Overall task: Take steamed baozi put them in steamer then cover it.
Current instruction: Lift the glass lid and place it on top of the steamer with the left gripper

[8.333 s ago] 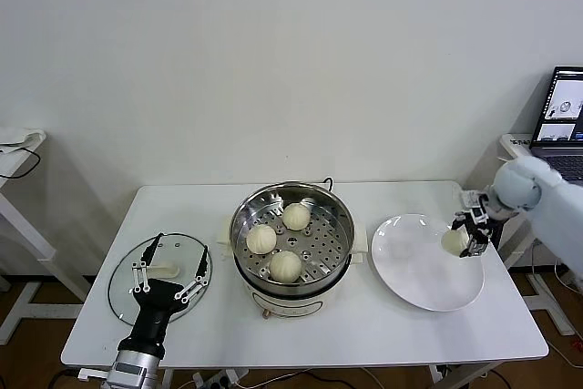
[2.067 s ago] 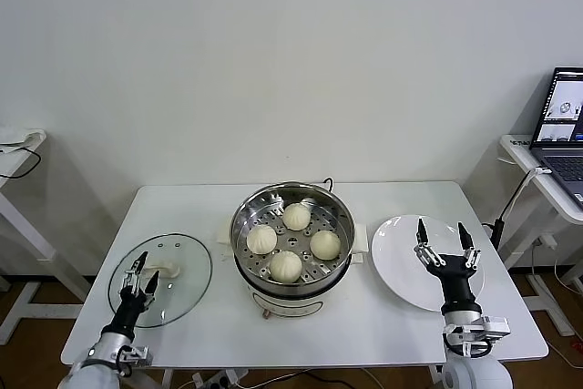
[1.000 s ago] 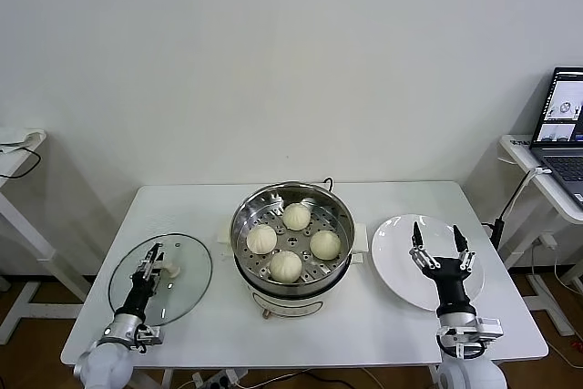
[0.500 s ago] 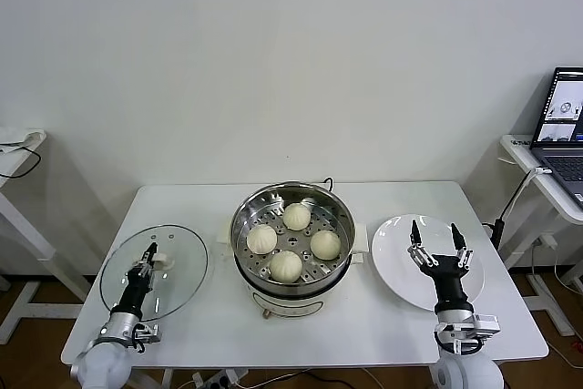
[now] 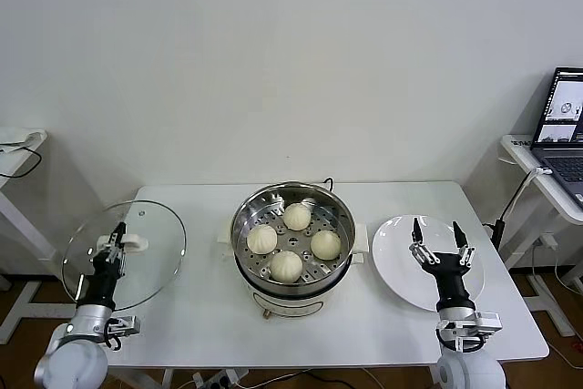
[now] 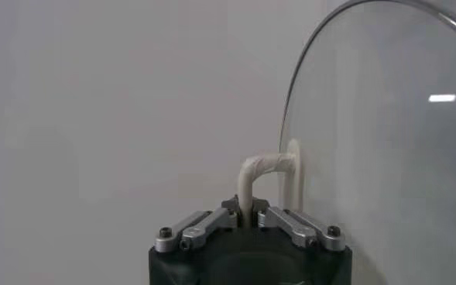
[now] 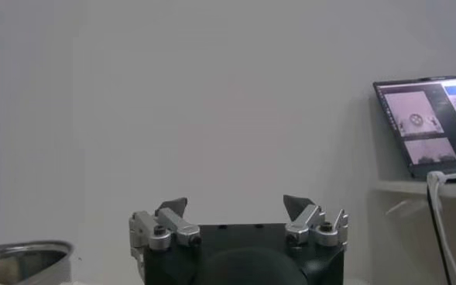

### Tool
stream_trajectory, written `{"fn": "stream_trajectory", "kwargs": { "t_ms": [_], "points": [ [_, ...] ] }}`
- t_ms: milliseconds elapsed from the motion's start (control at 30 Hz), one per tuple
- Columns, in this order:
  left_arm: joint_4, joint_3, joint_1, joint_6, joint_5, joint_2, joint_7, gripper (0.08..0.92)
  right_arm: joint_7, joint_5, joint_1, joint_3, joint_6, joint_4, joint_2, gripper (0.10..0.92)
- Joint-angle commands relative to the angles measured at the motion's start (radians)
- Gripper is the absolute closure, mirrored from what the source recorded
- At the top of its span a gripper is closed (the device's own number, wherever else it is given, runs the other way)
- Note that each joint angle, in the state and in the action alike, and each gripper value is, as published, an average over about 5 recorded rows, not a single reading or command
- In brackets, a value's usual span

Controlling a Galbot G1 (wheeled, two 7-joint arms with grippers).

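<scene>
The left hand (image 5: 116,245) is clamped on the white handle (image 6: 260,176) of the cover (image 5: 125,254). The cover is clear of the worktop (image 5: 209,316), held roughly level, over the worktop's left end and well apart from the steamer (image 5: 291,241). The steamer stands uncovered at the worktop's centre. Four steamed baozi (image 5: 286,265) rest on its perforated tray, apparently not touching one another. The right hand (image 5: 439,250) points upward over the white plate (image 5: 410,266), fingers spread wide, holding nothing. The plate lies just right of the steamer. A laptop (image 5: 564,123) sits on a side table at far right.
</scene>
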Motion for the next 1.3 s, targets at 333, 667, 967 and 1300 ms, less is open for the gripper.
{"fn": "stream_trajectory", "kwargs": {
  "t_ms": [333, 667, 967, 1300],
  "points": [
    [-0.42, 0.467, -0.051, 0.473, 0.015, 0.157, 0.368, 0.81, -0.001, -0.012, -0.02, 0.017, 0.015, 0.011, 0.025, 0.203],
    [-0.384, 0.777, -0.24, 0.618, 0.085, 0.155, 0.446, 0.81, 0.002, -0.037, -0.035, 0.024, 0.02, 0.023, 0.053, 0.203],
    [-0.28, 0.904, -0.357, 0.702, 0.136, 0.042, 0.482, 0.81, 0.003, -0.045, -0.04, 0.035, 0.019, 0.021, 0.061, 0.203],
    [-0.169, 0.97, -0.389, 0.711, 0.207, -0.07, 0.48, 0.81, 0.004, -0.06, -0.033, 0.031, 0.019, 0.006, 0.07, 0.203]
  ]
}}
